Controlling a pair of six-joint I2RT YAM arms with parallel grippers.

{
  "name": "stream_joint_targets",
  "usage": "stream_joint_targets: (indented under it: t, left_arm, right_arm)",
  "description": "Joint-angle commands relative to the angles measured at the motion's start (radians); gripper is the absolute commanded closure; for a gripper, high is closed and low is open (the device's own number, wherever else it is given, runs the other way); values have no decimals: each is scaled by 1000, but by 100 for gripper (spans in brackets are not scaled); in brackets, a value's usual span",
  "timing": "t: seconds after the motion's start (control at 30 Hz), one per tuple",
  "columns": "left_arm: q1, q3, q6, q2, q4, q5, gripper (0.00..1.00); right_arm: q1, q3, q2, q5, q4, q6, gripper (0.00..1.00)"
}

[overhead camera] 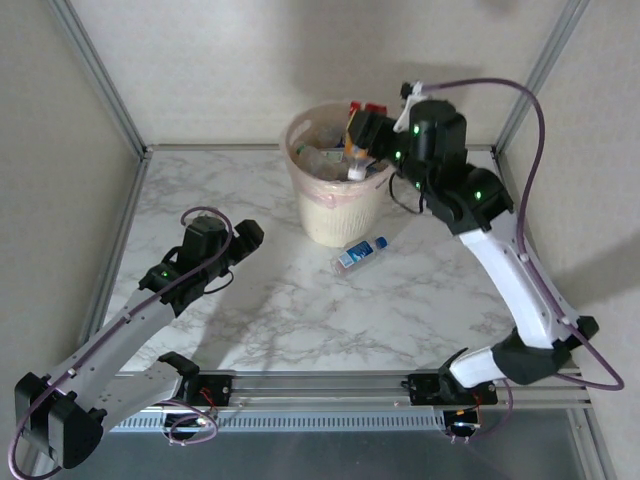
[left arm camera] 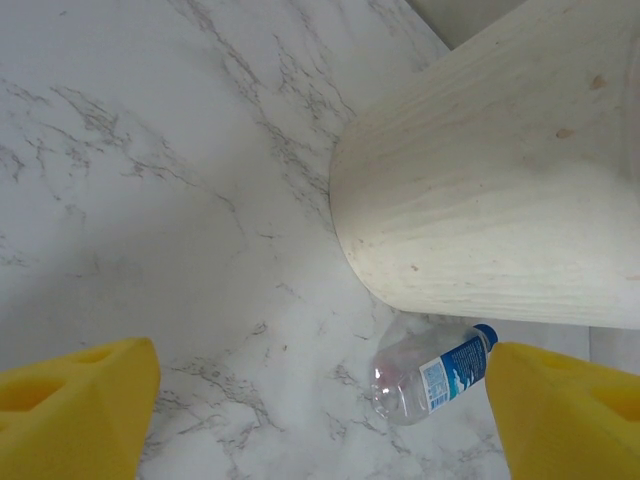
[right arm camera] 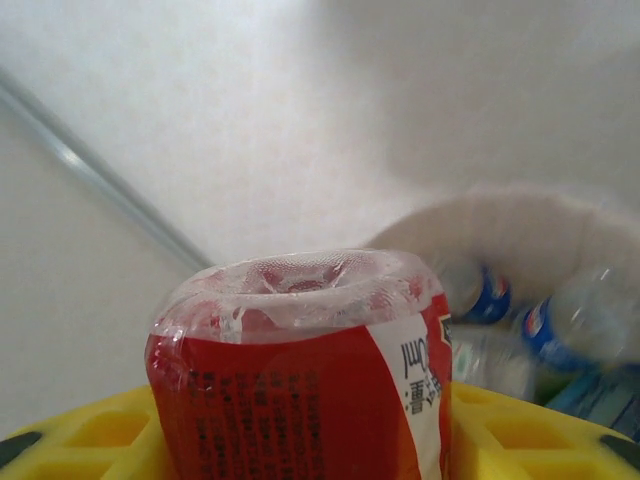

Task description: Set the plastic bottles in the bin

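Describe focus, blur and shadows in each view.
Top external: sharp, evenly lit, soft arm shadows on the table. Left wrist: the clear bottle and bin crisp, yellow fingers slightly soft. Right wrist: the red-labelled bottle fairly sharp, the binned bottles behind it blurred.

Take the bin (overhead camera: 335, 215) as your landmark: it stands on the table (overhead camera: 200, 180) toward the far edge, a little right of centre, and several bottles (overhead camera: 322, 160) lie inside it. Just in front of the bin and slightly to its right, one loose bottle (overhead camera: 361, 253) lies on its side on the table, close by the bin's base. Your right gripper (overhead camera: 358, 140) sits above the bin's mouth toward its right rim with the held bottle (right arm camera: 300, 370) between its fingers, while your left gripper (overhead camera: 240, 245) hangs over the table to the bin's left and nearer you, well apart from it.
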Motion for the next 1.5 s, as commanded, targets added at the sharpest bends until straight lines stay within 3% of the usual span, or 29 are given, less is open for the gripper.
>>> stream_joint_targets:
  t: [0.0, 0.17, 0.37, 0.67, 1.03, 1.1, 1.27, 1.47]
  left_arm:
    - [9, 0, 3, -21, 2, 8, 15]
    - [11, 0, 12, -33, -7, -1, 15]
    - [12, -9, 17, -33, -6, -4, 15]
    - [15, -2, 21, -17, -4, 3, 15]
    - [17, -14, 19, -38, -12, -3, 15]
    - [17, -15, 19, -38, -10, -3, 15]
    - [17, -12, 12, -30, -4, 4, 16]
    - [17, -18, 9, -41, -12, -1, 17]
  right_arm:
    - [-98, 80, 115, -112, -34, -43, 46]
    - [-168, 186, 247, -170, -54, -54, 46]
    - [-178, 197, 309, -186, -53, -54, 44]
    - [-178, 49, 248, -161, 20, -34, 17]
    - [-177, -9, 105, -98, 8, -32, 15]
    - [-176, -60, 62, -88, 24, -32, 18]
    - [-176, -101, 53, -116, 19, -32, 45]
    - [-167, -106, 115, -224, 44, -45, 50]
